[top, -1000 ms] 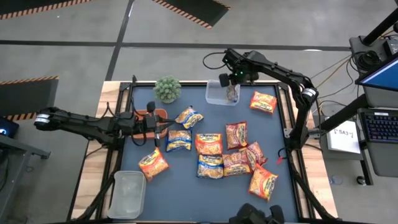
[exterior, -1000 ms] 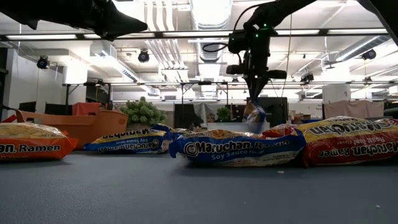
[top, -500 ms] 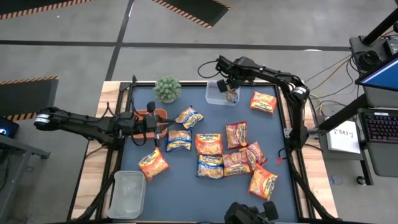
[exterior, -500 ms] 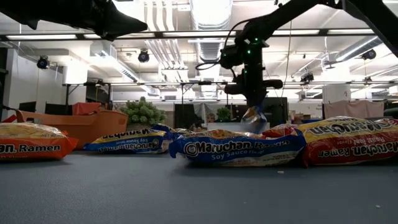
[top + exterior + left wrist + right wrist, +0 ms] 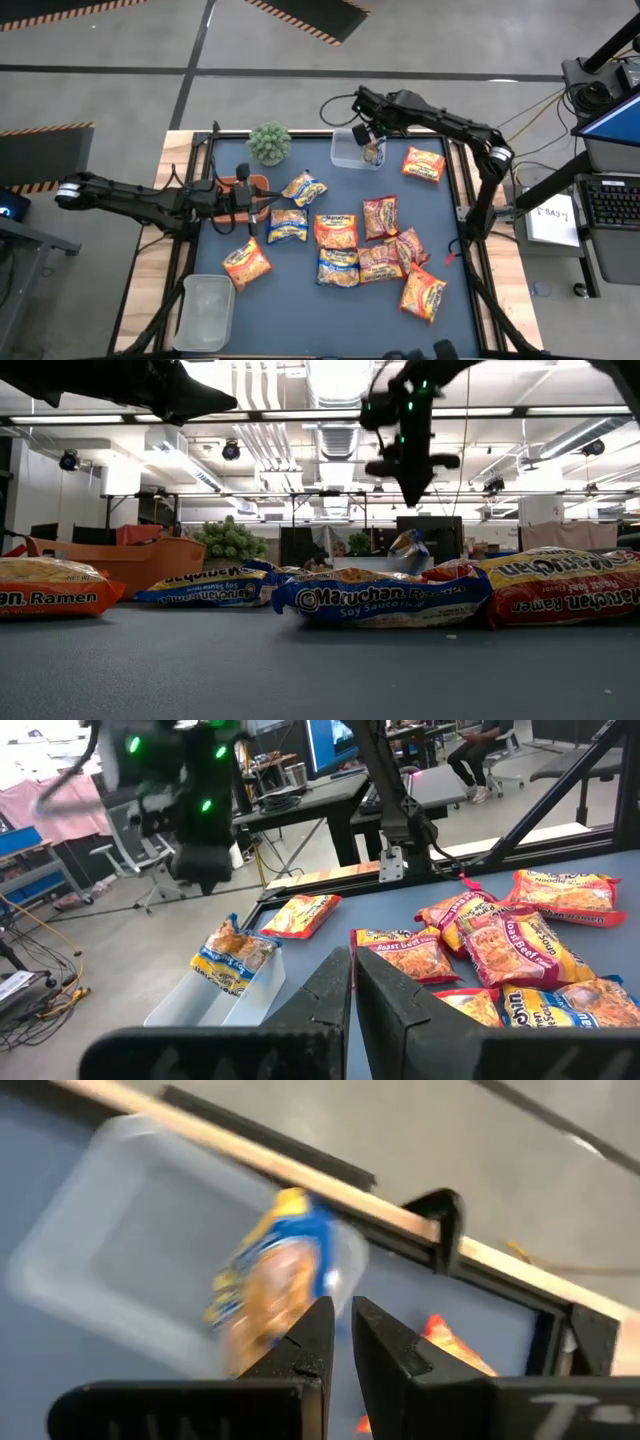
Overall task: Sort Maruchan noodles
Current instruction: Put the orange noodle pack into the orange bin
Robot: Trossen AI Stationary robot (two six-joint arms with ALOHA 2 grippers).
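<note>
Several Maruchan noodle packets lie flat on the blue mat [image 5: 300, 290]: orange-yellow [image 5: 423, 163], blue-and-yellow [image 5: 287, 225] and dark red [image 5: 380, 215]. One blue-and-yellow packet [image 5: 235, 955] stands tilted in the clear tub [image 5: 345, 152] at the far edge. Its lower end is inside the tub and its top shows above the rim [image 5: 408, 545]. My right gripper [image 5: 412, 495] hangs shut a little above this packet, clear of it [image 5: 340, 1330]. My left gripper [image 5: 352, 975] is shut and holds nothing, level over the mat's left part [image 5: 250, 205].
A second clear tub [image 5: 207, 310] sits at the near left corner. An orange tray [image 5: 240, 185] and a green plant [image 5: 268, 143] stand at the far left. Black clamps [image 5: 445, 1220] grip the far wooden edge. Bare mat lies along the near edge [image 5: 320, 670].
My right gripper has risen off the blue-and-yellow packet and rolled a little over the far tub. The packet, which hung at the fingertips before, now stands by itself in the tub.
</note>
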